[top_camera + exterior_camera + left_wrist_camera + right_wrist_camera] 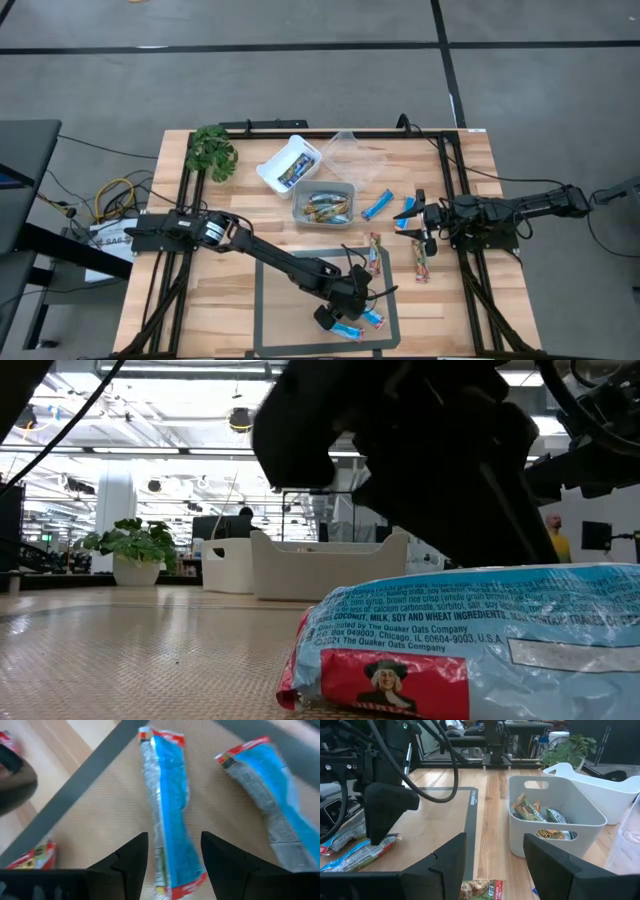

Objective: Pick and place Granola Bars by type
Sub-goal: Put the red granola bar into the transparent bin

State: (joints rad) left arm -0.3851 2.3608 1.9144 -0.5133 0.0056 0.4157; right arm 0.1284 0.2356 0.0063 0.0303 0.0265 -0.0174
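My left gripper (348, 312) (175, 837) hovers open over the grey mat, one finger on each side of a bright blue bar (170, 815) that lies flat on the mat. A second blue bar (272, 800) (373, 319) lies beside it. In the low view a blue wrapper (470, 650) fills the foreground under the dark gripper. My right gripper (418, 225) (495, 840) is open above the wood near two blue bars (376, 205) (405, 212), and a tan bar (480, 889) lies below its fingers. Two tan bars (374, 253) (421, 262) rest on the table.
A grey tub (323, 203) (555, 815) holds several wrapped bars. A white tub (288, 165) with bars and a clear tub (355, 155) stand behind it. A potted plant (212, 152) sits at the far left corner. The mat's dark border (75, 795) runs close to the left gripper.
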